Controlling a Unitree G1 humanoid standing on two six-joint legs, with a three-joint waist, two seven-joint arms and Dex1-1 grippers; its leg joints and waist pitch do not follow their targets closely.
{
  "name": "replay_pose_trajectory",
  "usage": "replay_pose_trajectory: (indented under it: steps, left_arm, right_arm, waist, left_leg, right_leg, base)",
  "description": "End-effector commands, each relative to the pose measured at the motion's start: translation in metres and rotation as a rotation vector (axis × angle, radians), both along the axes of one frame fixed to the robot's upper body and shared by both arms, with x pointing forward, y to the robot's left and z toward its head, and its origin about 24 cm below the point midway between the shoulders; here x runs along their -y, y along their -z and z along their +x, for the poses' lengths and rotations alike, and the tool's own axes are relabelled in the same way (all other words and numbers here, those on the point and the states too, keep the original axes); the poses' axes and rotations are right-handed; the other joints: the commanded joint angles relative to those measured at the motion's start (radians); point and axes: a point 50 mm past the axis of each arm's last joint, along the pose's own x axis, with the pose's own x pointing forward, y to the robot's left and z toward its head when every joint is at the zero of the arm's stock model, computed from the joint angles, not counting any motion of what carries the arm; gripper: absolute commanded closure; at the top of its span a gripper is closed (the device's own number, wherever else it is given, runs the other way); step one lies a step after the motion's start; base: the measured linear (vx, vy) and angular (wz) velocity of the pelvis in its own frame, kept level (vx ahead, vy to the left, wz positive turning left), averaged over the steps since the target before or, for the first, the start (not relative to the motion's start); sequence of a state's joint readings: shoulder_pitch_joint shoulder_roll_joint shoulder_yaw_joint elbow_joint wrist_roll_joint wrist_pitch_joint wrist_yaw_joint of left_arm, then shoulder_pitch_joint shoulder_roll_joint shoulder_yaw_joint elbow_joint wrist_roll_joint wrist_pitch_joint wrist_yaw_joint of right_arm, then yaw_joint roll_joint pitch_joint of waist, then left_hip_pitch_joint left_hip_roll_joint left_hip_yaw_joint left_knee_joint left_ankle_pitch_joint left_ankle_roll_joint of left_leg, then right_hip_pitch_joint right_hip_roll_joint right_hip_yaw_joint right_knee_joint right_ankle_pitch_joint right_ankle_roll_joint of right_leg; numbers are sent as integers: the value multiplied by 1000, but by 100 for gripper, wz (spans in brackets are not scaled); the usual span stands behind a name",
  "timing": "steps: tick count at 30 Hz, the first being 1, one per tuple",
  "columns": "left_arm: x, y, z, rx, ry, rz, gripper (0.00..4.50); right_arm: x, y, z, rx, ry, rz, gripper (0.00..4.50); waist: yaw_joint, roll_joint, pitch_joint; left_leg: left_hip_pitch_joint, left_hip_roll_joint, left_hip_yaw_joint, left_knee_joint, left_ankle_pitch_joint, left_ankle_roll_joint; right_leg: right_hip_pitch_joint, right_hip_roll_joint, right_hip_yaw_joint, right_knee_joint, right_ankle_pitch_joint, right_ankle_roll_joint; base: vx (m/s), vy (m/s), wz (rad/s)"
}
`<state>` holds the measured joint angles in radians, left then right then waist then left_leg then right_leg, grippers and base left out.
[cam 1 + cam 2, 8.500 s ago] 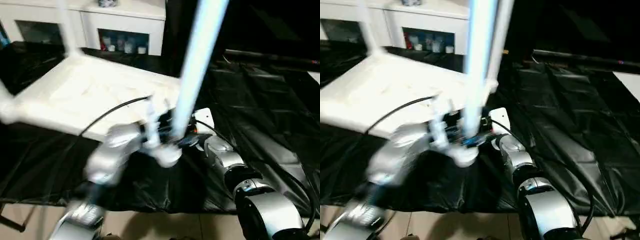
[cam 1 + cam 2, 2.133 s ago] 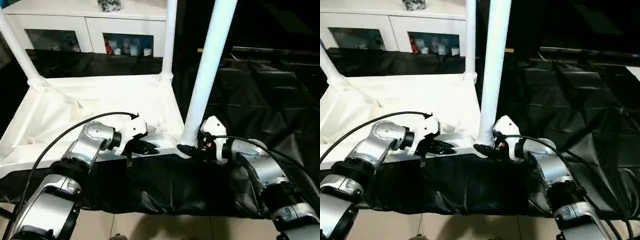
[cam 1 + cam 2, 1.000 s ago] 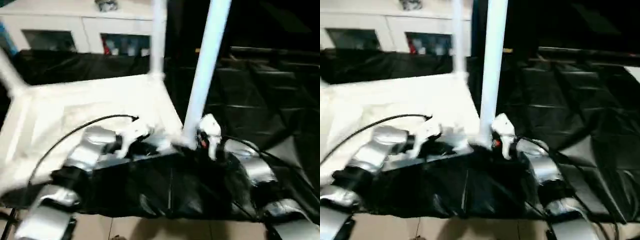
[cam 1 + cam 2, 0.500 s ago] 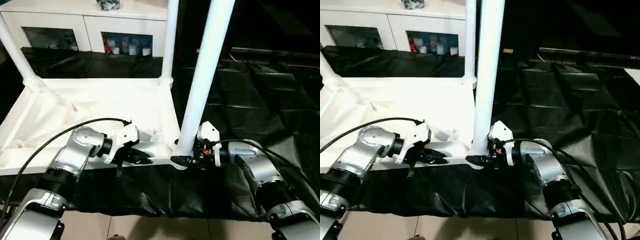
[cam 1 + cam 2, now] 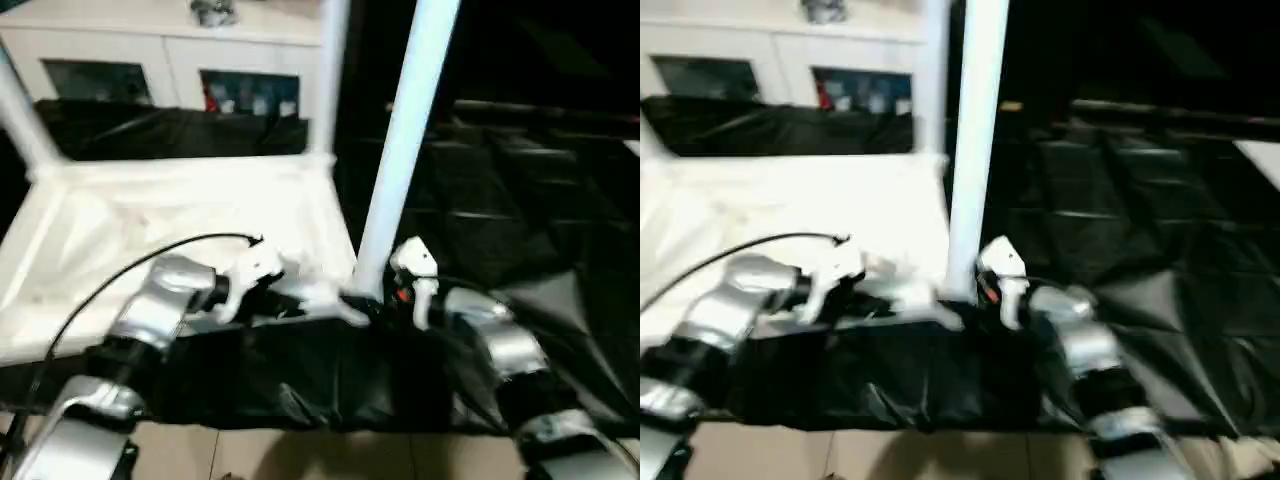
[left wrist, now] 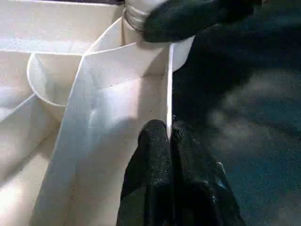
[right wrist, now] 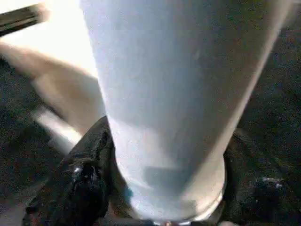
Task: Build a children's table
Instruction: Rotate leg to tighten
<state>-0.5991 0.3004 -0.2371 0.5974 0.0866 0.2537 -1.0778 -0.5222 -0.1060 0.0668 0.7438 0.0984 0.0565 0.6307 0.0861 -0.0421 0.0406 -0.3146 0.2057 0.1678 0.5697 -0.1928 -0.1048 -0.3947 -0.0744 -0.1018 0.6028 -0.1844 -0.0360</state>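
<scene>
both sets of fingers grip: left (image 6: 169, 136) pinches tabletop rim (image 6: 168, 89), right (image 7: 164, 188) straddles socketed leg (image 7: 174, 94).

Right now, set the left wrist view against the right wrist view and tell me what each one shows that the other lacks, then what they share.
Left wrist view: the left gripper pinched shut on the thin rim of the upside-down table top, with an empty round socket among the ribs.

Right wrist view: the near leg close up, the right gripper with a black finger on either side of it.

Shared: white table plastic and the black sheet.
</scene>
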Motion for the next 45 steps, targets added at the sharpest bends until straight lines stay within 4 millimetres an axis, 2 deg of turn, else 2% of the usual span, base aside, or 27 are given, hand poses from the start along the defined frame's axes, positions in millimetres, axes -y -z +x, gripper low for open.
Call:
replay_pose_trajectory:
  steps: [1, 2, 4, 5, 6, 7, 8, 10, 12, 13, 16, 17, 19, 20, 21, 22, 23, 24, 25, 28, 30, 31, 33, 36, 39, 42, 45]
  left_arm:
    - [33, 8, -1, -11, -6, -19, 450]
    - [44, 9, 1, -4, -41, -32, 450]
    - [50, 9, 1, 0, -41, -32, 450]
    - [54, 9, 1, 5, -38, -27, 450]
    - [57, 9, 1, 8, -33, -24, 450]
    - [58, 8, 1, 8, -28, -25, 450]
    - [59, 7, 1, 9, -20, -24, 450]
    - [56, 6, 1, 12, -6, -15, 450]
    - [43, 4, 0, 11, 25, -5, 450]
    - [39, 4, 0, 10, 34, -3, 450]
    - [34, 3, -1, 10, 48, -5, 450]
    - [26, 1, -2, 7, 68, -13, 450]
    - [25, 0, -3, 5, 79, -20, 450]
    - [14, -4, -7, -6, 141, -51, 450]
    - [14, -4, -7, -6, 141, -51, 450]
    - [10, -6, -8, -9, 164, -62, 450]
    - [4, -7, -8, -26, 164, -67, 450]
    - [1, -8, -9, -28, 173, -66, 450]
    - [1, -8, -9, -28, 173, -66, 450]
    - [-10, -11, -13, -47, 232, -61, 450]
    - [-13, -11, -14, -49, 249, -48, 450]
    - [-14, -11, -15, -48, 252, -45, 450]
    - [-15, -11, -15, -53, 262, -44, 450]
    - [-19, -12, -16, -57, 280, -40, 450]
    - [-20, -12, -17, -60, 288, -39, 450]
    - [-20, -13, -17, -64, 295, -41, 450]
    - [-20, -11, -17, -69, 291, -41, 450]
  right_arm:
    - [-35, 16, -9, -91, -15, -12, 179]
    - [-50, 15, -6, -90, 30, -10, 179]
    - [-58, 12, -6, -77, 17, -5, 179]
    - [-66, 8, -6, -39, -21, -22, 179]
    - [-71, 4, -5, -10, -34, -26, 179]
    - [-72, 2, -4, -6, -30, -7, 144]
    - [-72, -2, -2, -3, -26, 28, 123]
    - [-65, -5, 0, 9, -35, 53, 109]
    - [-46, -7, -1, 23, -104, 78, 103]
    - [-41, -8, -2, 22, -126, 82, 68]
    - [-34, -8, -3, 26, -157, 73, 49]
    - [-23, -9, -5, 33, -217, 51, 35]
    - [-21, -9, -6, 34, -236, 45, 19]
    - [-6, -10, -12, 31, -353, 6, 19]
    - [-6, -10, -12, 31, -353, 6, 19]
    - [-1, -11, -14, 20, -393, 3, 19]
    - [5, -12, -16, 7, -444, -2, 19]
    - [9, -12, -17, -1, -470, -8, 19]
    - [9, -12, -17, -1, -470, -8, 34]
    - [19, -13, -18, -8, -546, -61, 51]
    - [21, -14, -18, -10, -570, -78, 61]
    - [21, -14, -18, -11, -576, -82, 84]
    - [22, -15, -18, -13, -586, -88, 91]
    - [22, -17, -18, -19, -611, -90, 117]
    - [21, -18, -20, -27, -633, -74, 141]
    - [19, -17, -21, -29, -646, -62, 168]
    - [17, -15, -23, -35, -650, -55, 176]
  waist:
    - [-4, 7, -35]
    - [-7, 11, -36]
    - [-7, 11, -37]
    - [-8, 14, -37]
    - [-10, 19, -39]
    - [-11, 16, -39]
    - [-9, 20, -39]
    - [-10, 17, -39]
    - [-6, 16, -40]
    - [-4, 16, -44]
    - [0, 13, -47]
    - [3, 12, -50]
    - [4, 11, -53]
    - [7, 4, -55]
    - [12, 2, -59]
    - [13, -1, -62]
    - [18, 4, -63]
    - [20, 0, -63]
    - [22, 1, -64]
    - [29, 5, -58]
    - [30, 7, -53]
    - [29, 6, -52]
    - [29, 6, -51]
    - [28, 5, -53]
    - [29, -3, -54]
    - [30, 0, -56]
    - [29, -1, -55]
  left_leg:
    - [1, 14, -13, -66, -335, 4]
    - [-1, 17, -14, -70, -336, 7]
    - [0, 17, -16, -74, -351, 13]
    - [4, 19, -16, -75, -369, 19]
    - [2, 21, -16, -78, -378, 21]
    - [-2, 21, -17, -80, -377, 23]
    - [-1, 21, -17, -81, -377, 26]
    - [0, 21, -14, -81, -376, 31]
    - [-4, 21, -13, -80, -359, 43]
    - [-9, 23, -11, -80, -335, 52]
    - [-14, 28, -9, -81, -272, 59]
    - [-14, 28, -5, -76, -238, 66]
    - [-15, 28, -1, -72, -211, 72]
    - [-18, 25, 2, -69, -180, 82]
    - [-28, 22, 2, -64, -135, 100]
    - [-30, 22, 5, -61, -109, 109]
    - [-29, 24, 5, -57, -76, 119]
    - [-32, 25, 8, -53, -55, 135]
    - [-34, 25, 8, -51, -46, 140]
    - [-33, 28, 8, -54, -83, 128]
    - [-28, 30, 7, -59, -133, 96]
    - [-27, 31, 6, -62, -153, 84]
    - [-25, 32, 5, -63, -167, 74]
    - [-27, 33, 3, -63, -150, 67]
    - [-27, 31, 5, -60, -134, 73]
    - [-30, 31, 5, -58, -106, 80]
    - [-29, 31, 5, -59, -112, 77]
  right_leg:
    - [29, -81, 38, -132, -662, -19]
    - [31, -80, 37, -133, -636, -23]
    - [32, -79, 34, -134, -616, -23]
    - [31, -80, 33, -136, -603, -29]
    - [34, -80, 33, -135, -577, -38]
    - [37, -80, 34, -133, -566, -40]
    - [36, -80, 36, -130, -551, -45]
    - [34, -81, 40, -130, -545, -53]
    - [37, -83, 43, -129, -539, -56]
    - [42, -84, 47, -124, -502, -63]
    - [46, -82, 53, -107, -395, -105]
    - [48, -82, 54, -99, -335, -136]
    - [49, -80, 56, -91, -288, -155]
    - [53, -79, 56, -87, -253, -168]
    - [62, -79, 57, -76, -199, -172]
    - [61, -78, 59, -72, -160, -177]
    - [56, -74, 58, -60, -92, -197]
    - [56, -70, 56, -54, -42, -211]
    - [57, -71, 56, -50, -24, -216]
    - [54, -74, 52, -60, -102, -206]
    - [50, -75, 52, -70, -201, -182]
    - [49, -76, 53, -74, -239, -170]
    - [48, -77, 53, -77, -270, -161]
    - [48, -75, 55, -71, -237, -167]
    - [50, -75, 56, -68, -210, -174]
    - [52, -76, 56, -62, -175, -182]
    - [52, -75, 55, -63, -181, -184]
  base:
    - [0, 0, 0]
    - [0, 0, 0]
    - [0, 0, 0]
    - [0, 0, 0]
    - [0, 0, 0]
    - [0, 0, 0]
    - [0, 0, 0]
    - [0, 0, 0]
    - [0, 0, 0]
    - [0, 0, 0]
    - [0, 0, 0]
    - [0, 0, 0]
    - [0, 0, 0]
    - [53, -38, 4]
    - [56, -38, 2]
    - [56, -38, 2]
    - [52, -34, 4]
    - [0, 0, 0]
    - [0, 0, 0]
    - [0, 0, 0]
    - [0, 0, 0]
    - [0, 0, 0]
    - [0, 0, 0]
    - [0, 0, 0]
    - [0, 0, 0]
    - [0, 0, 0]
    - [0, 0, 0]
